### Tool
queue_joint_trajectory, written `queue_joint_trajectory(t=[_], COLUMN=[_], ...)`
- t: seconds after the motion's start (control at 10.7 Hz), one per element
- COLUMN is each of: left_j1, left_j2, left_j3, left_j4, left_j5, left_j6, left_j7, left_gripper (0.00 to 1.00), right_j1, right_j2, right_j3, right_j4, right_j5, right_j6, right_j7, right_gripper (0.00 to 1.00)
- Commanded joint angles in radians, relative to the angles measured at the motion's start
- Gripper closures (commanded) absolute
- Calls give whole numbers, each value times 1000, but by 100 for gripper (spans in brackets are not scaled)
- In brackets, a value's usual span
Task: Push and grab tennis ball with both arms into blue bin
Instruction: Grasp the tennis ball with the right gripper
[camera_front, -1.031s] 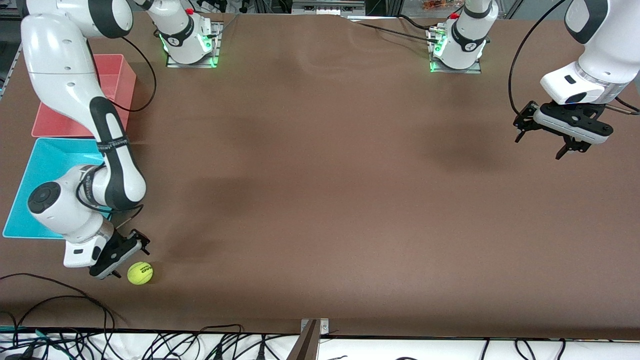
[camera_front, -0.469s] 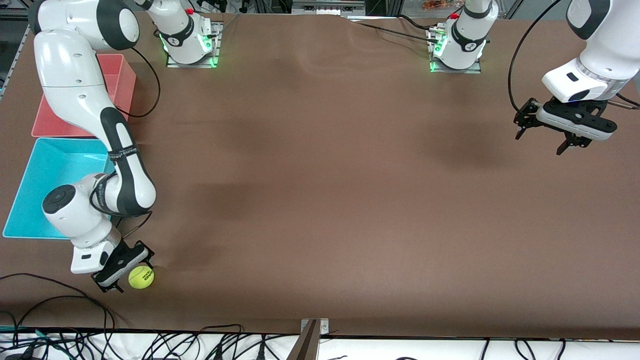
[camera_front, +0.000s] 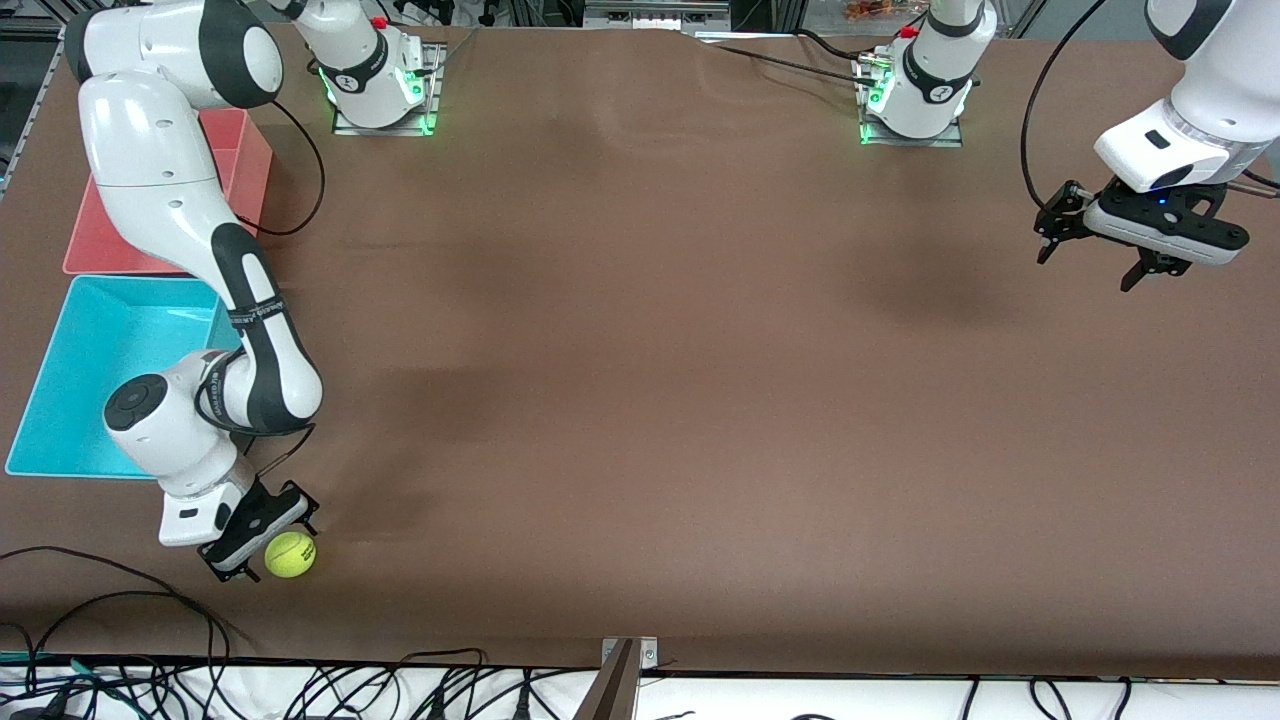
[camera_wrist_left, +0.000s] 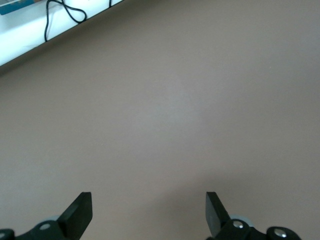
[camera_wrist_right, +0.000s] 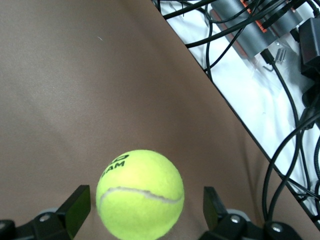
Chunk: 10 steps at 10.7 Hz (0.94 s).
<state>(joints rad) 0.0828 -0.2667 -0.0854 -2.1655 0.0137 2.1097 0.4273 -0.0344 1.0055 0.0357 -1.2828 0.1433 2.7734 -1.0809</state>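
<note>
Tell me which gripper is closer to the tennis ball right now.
The right. The right gripper is down at the tennis ball, fingers open on either side. The left gripper hangs open over bare table at the left arm's end.

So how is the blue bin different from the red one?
The blue bin is bright cyan and nearer the front camera; the red bin is pink-red and farther. The right arm crosses both, covering more of the red bin. Both are rectangular, similar-sized, and sit at the right arm's end of the table.

yellow-green tennis ball (camera_front: 290, 554), cyan blue bin (camera_front: 90, 350)
</note>
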Motion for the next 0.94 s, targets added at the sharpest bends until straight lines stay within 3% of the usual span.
queue_joint_trajectory(t=[0.0,0.19,0.38,0.47,0.84], left_j1=[-9,-9,-9,-11,-12], left_j2=[-16,-16,-16,-14,-9], left_j3=[-4,-4,-2,-2,-2], left_j4=[38,62,98,119,179], left_j5=[61,61,61,61,61], left_j6=[-82,-109,-154,-181,-273], left_j7=[-94,-108,-110,-110,-179], left_gripper=[0,0,0,0,0], right_j1=[-1,-1,-2,-4,-2], right_j2=[30,28,28,24,-40], right_j3=[15,15,15,15,16], right_j4=[28,28,28,28,39], right_j5=[4,4,4,6,2], right_j6=[38,38,37,29,-183], right_j7=[-22,-21,-19,-17,56], right_gripper=[19,56,75,81,82])
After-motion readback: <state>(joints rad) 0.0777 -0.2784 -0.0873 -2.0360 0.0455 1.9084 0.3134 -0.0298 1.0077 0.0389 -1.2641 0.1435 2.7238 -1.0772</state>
